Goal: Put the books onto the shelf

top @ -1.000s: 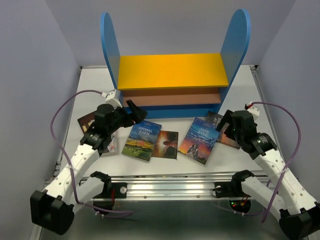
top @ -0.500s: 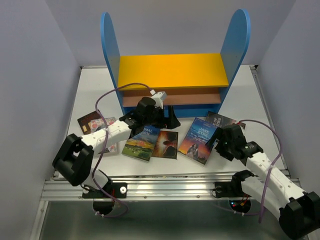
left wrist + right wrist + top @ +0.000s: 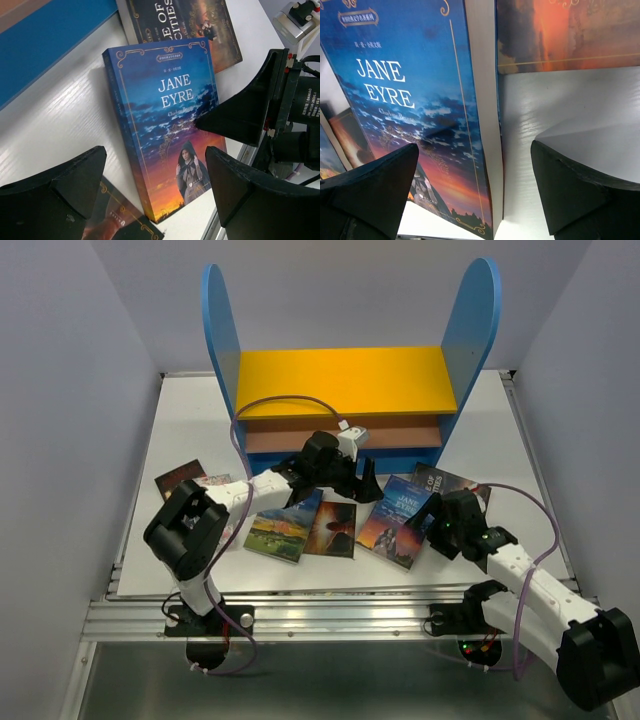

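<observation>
The left gripper (image 3: 358, 483) and right gripper (image 3: 436, 527) both gape wide, empty, over Jane Eyre (image 3: 400, 508) — flat toward the worktop's (image 3: 190, 430) near edge, before the shelf (image 3: 345, 380). Crowding one book, they may collide.

I count two hands: my left hand (image 3: 352, 478) and my right hand (image 3: 430, 523). There is one shelf (image 3: 340, 380). Four books lie by my hands: Animal Farm (image 3: 285, 523), a sunset-covered book (image 3: 335, 530), Jane Eyre (image 3: 398, 515) and Tale of Two Cities (image 3: 455, 483). Far left of my left hand, a brown cover (image 3: 178, 480) and a pale cover (image 3: 217, 486) overlap; I can't tell whether they are one book or two.
</observation>
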Robot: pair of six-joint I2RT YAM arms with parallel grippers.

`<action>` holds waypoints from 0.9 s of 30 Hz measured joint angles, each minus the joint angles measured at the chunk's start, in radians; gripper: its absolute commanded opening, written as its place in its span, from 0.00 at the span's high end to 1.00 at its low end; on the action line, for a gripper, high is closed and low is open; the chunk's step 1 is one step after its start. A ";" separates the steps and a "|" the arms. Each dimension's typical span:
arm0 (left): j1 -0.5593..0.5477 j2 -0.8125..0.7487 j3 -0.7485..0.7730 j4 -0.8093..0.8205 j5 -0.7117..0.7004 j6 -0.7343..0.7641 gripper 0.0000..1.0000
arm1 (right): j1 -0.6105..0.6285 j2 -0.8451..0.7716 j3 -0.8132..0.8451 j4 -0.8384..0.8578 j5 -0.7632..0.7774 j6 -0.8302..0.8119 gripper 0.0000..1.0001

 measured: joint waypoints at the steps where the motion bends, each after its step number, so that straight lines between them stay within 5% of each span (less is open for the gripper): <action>1: -0.005 0.015 0.008 0.009 0.005 0.007 0.08 | 0.000 0.000 -0.003 0.008 0.002 0.003 0.00; 13: -0.044 0.151 0.077 0.046 0.016 0.053 0.17 | -0.005 0.024 -0.016 0.089 0.028 0.022 0.00; 27: -0.055 0.247 0.092 0.016 0.012 0.055 0.39 | -0.030 0.065 -0.043 0.231 0.011 0.023 0.00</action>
